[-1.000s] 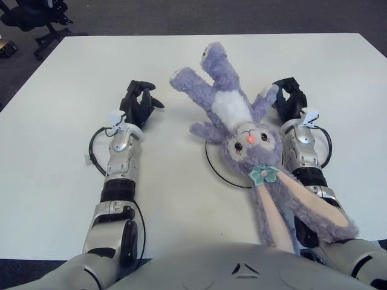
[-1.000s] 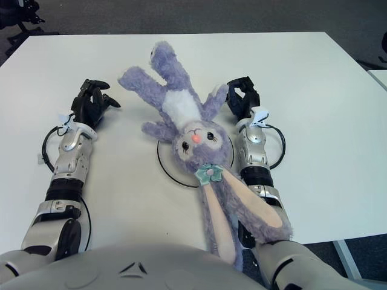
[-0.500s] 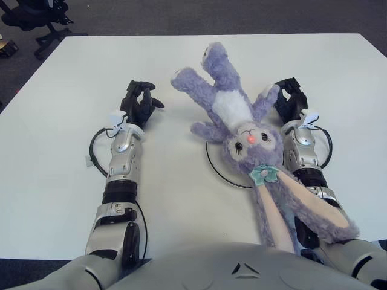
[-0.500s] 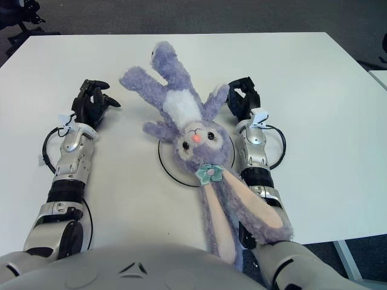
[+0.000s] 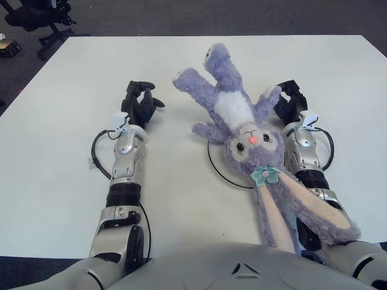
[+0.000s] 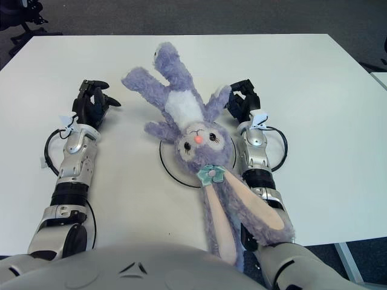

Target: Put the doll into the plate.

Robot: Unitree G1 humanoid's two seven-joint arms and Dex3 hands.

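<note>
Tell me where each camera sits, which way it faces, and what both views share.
Left eye view: head-mounted, facing forward and down at the table; shows the left robot hand, both forearms and the chest edge.
Right eye view: same head, slightly to the right; shows the right robot hand beside the doll's arm.
Shared: the doll lying over the plate.

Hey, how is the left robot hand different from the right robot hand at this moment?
The left robot hand shows on bare table, well apart from the doll; the right robot hand sits right beside the doll's arm. The left forearm is uncovered, while the doll's long ear drapes over the right forearm. The plate lies nearer the right robot hand. Both are black, curled, and hold nothing.
</note>
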